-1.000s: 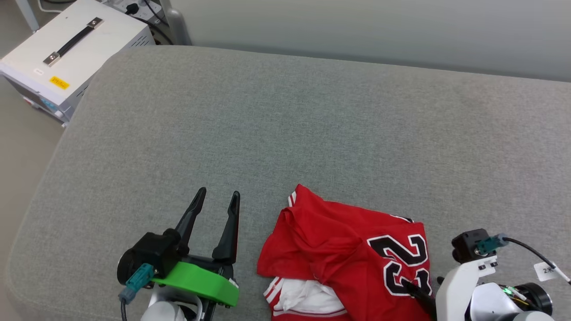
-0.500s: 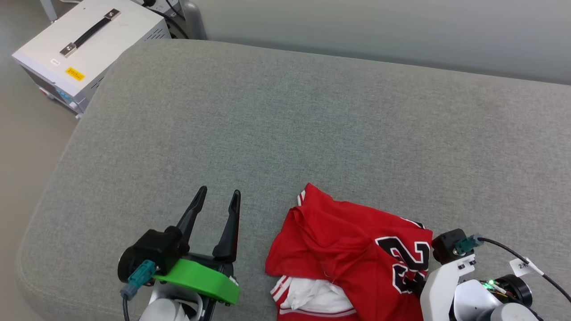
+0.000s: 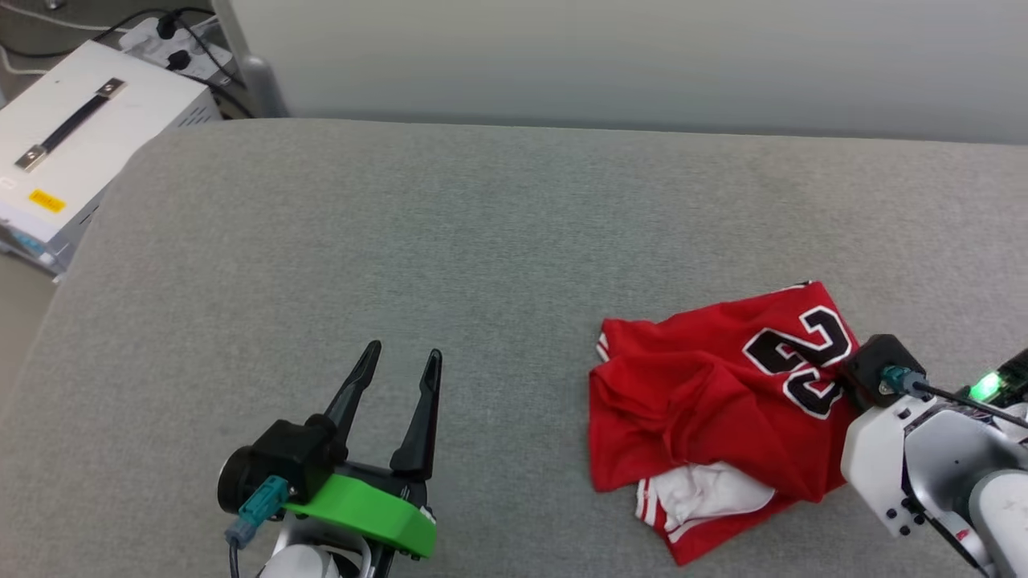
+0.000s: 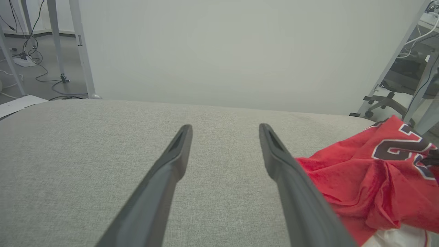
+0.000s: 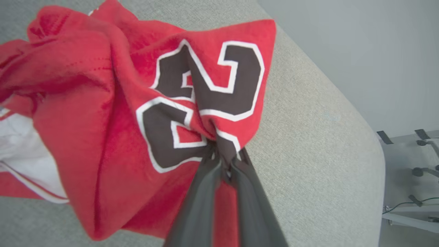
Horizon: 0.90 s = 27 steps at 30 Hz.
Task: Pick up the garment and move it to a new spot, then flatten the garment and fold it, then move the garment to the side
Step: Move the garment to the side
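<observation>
Upper left of the head view, a white box (image 3: 76,168) with a black handle (image 3: 68,132) sits beside the grey cushion (image 3: 482,241). Lower left, the left gripper (image 3: 404,351) hovers, fingers spread, bare cushion between them. Right of centre lies the shirt (image 3: 691,401), crumpled on the cushion, a white sleeve (image 3: 707,494) poking out at its lower edge. Far right, the right gripper (image 5: 224,159) is pressed together, pinching the fabric at the black numerals (image 5: 202,99).

Soft matt red cloth jersey (image 3: 699,401), smooth black printed numerals (image 5: 247,85), coarse grey woven upholstery cushion (image 3: 482,241), matt dark plastic fingers (image 4: 171,164) of the left gripper (image 3: 404,351), satin green plastic bracket (image 3: 361,510), smooth white painted metal box (image 3: 120,120)
</observation>
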Available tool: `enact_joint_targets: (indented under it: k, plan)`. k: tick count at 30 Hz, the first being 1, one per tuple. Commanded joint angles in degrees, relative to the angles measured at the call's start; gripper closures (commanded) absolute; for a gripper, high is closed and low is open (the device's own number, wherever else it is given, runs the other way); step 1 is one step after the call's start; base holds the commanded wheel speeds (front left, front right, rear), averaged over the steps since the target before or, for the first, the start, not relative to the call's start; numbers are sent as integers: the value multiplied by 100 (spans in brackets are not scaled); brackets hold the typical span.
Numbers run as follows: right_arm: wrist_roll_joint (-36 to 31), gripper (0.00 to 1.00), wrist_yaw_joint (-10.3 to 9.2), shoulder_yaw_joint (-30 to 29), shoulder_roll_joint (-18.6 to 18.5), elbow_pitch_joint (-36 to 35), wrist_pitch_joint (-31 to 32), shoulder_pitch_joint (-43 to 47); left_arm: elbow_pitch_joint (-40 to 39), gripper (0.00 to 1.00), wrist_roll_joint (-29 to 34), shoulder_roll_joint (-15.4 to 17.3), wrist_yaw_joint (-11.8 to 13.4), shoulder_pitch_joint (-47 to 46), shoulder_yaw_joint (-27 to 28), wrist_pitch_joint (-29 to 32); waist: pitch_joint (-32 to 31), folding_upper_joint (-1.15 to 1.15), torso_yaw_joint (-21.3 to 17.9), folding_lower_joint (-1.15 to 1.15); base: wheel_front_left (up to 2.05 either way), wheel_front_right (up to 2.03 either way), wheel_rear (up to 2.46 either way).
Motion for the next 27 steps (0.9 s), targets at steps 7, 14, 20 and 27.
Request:
enact_joint_targets:
  k: [7, 14, 20, 27]
  plan:
    - [17, 100, -6, 302, -911, -289, 156, -470, -155, 0, 84, 15, -17, -93, -230, -33, 175, 59, -1066, 0, 0, 0, 0]
    - [359, 100, -6, 187, -1500, -86, 93, -747, -344, 0, 153, 105, -17, -370, -527, -33, 679, 59, -1717, 0, 0, 0, 0]
    - [443, 100, -6, -199, -1778, 644, -374, -1045, -540, 0, 194, 357, -17, -740, -727, -33, 1334, 59, -2046, 0, 0, 0, 0]
    - [207, 100, -6, -998, -1679, 2029, -1215, -1567, -841, 0, 236, 743, -17, -1151, -896, -33, 2085, 59, -2032, 0, 0, 0, 0]
